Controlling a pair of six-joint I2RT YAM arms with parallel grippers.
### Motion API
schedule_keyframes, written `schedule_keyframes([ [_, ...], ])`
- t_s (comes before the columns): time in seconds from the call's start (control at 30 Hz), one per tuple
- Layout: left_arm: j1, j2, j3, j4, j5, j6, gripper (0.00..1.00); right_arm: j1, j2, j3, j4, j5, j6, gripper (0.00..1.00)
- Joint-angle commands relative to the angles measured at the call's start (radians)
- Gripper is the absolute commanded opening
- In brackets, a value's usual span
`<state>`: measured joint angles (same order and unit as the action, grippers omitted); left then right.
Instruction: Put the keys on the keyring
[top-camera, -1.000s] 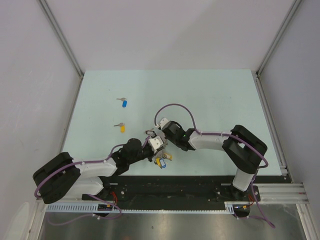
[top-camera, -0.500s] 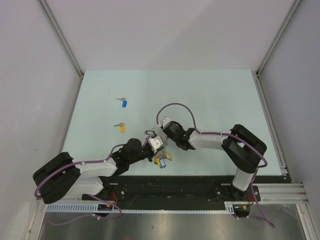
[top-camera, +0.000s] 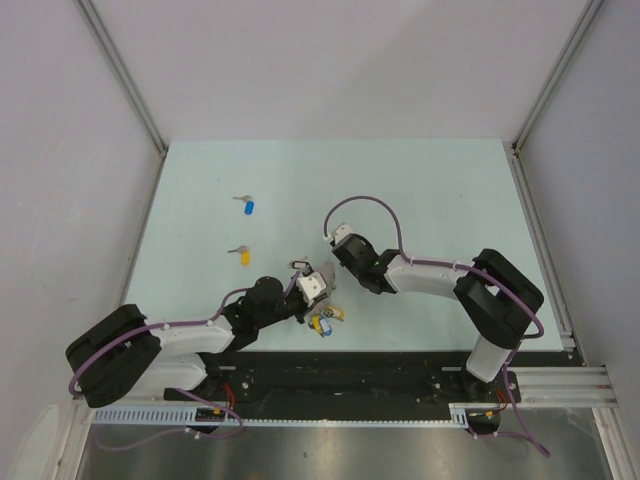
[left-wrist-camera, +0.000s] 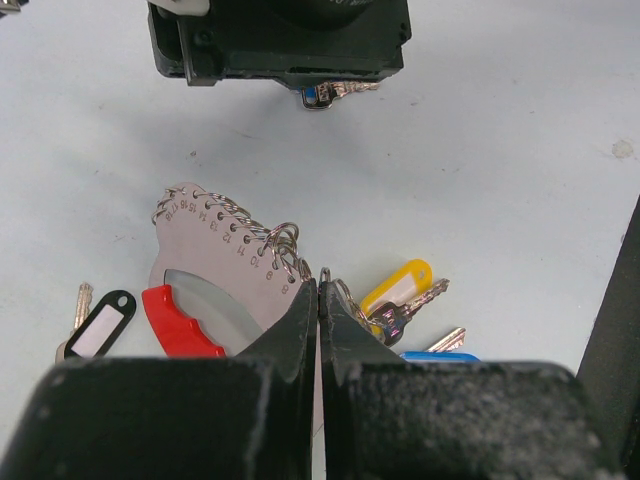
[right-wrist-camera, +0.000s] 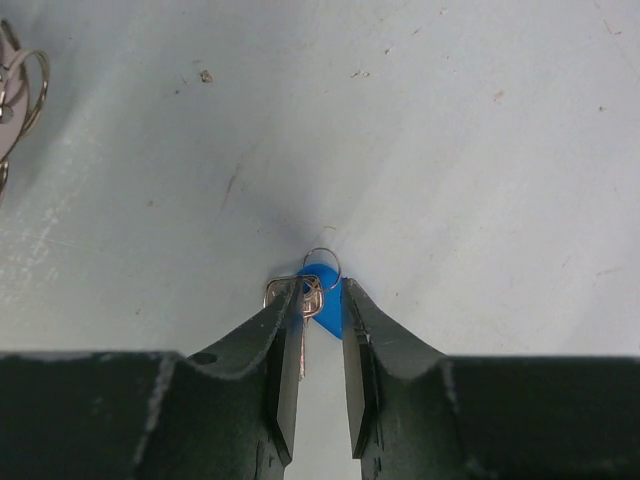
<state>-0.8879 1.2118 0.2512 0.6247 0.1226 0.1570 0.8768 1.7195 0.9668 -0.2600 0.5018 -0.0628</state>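
— One key mattered here: the blue key (right-wrist-camera: 322, 275) sat at the right gripper's tips, jaws not yet closed onto its head, split ring (right-wrist-camera: 322, 257) poking out past the tips. It was low over the table (top-camera: 420, 190); couldn't tell if it touched
— And the keyring (left-wrist-camera: 215, 250)?
— Near the front edge, between the arms. The left gripper (left-wrist-camera: 318, 300) had its jaws pressed together on the edge of the silver plate, right by the row of wire loops (left-wrist-camera: 283, 240), red arc (left-wrist-camera: 180, 322) off to one side. The right gripper stood apart from it, not yet at the loops
— Main risk?
— Key twisting as the jaws close. There was no hold on it yet, so a nudge from a fingertip would probably swing it and the jaws would miss
— Left side?
— Edge grip on a thin plate. A push from the right arm could pivot the keyring or pop it out of the jaws
— Anything in the way?
— Hung keys (left-wrist-camera: 400, 292), yellow and blue tagged, lay just beside the left fingertips, with the black-rimmed tag (left-wrist-camera: 100, 327) on the other side of the plate. Those could snag the incoming key or get dragged
— Rest of the job?
— The loose blue key (top-camera: 249, 208) and loose yellow key (top-camera: 243, 256) lay well apart on the far left, not yet on the ring. Dropping the keyring now would mean regrasping before either went on
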Motion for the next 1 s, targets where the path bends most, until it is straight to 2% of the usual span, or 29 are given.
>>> schedule_keyframes([
  [0.0, 0.0, -0.024, 0.03, 0.026, -0.005, -0.011, 0.0, -0.03, -0.026, 0.041, 0.016, -0.049, 0.034, 0.27],
  [0.2, 0.0, -0.026, 0.03, 0.024, -0.001, -0.014, 0.0, -0.073, -0.021, 0.07, -0.018, -0.106, 0.084, 0.27],
  [0.43, 0.0, -0.028, 0.03, 0.024, 0.002, -0.013, 0.0, -0.139, -0.031, 0.096, -0.074, -0.261, 0.158, 0.27],
  [0.97, 0.0, -0.023, 0.033, 0.023, 0.008, -0.014, 0.0, -0.289, 0.025, 0.228, -0.257, -0.531, 0.19, 0.27],
])
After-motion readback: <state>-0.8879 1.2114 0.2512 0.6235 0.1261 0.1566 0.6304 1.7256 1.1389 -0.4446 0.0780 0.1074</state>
